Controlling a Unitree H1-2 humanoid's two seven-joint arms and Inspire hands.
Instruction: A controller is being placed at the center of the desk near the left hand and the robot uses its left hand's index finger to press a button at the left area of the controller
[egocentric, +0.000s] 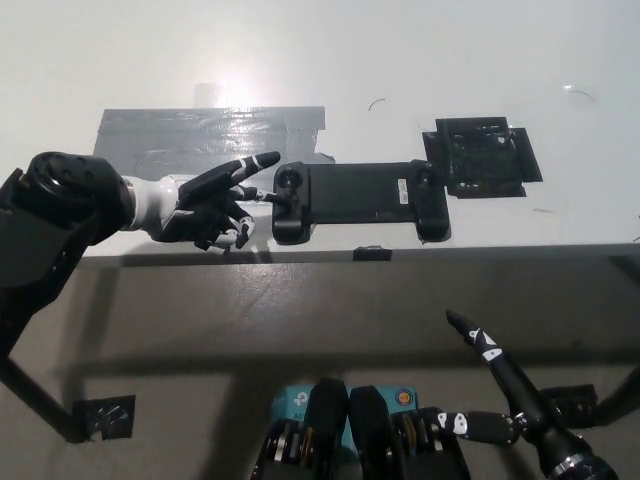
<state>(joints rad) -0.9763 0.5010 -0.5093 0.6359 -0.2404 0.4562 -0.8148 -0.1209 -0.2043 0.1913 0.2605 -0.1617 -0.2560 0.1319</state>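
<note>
Right hand (490, 352): positioned nearest the camera, low at the right, below the near edge of the surface (400, 60). It holds nothing; one finger is extended and the state of the others cannot be determined. It takes no part in the task.

Left hand (212, 205): positioned at the near-left part of the surface. It holds nothing. The index finger is extended to the right and the remaining fingers are curled in. The index fingertip lies over the left end of the controller; contact with a button cannot be confirmed.

Controller (360, 198): black, lying flat near the near edge, at the centre of the surface. Placement is judged complete; the press is judged in hand or imminent.

Far items: grey tape patch (210, 128) at the left; black square pad (482, 157) at the right.
</note>
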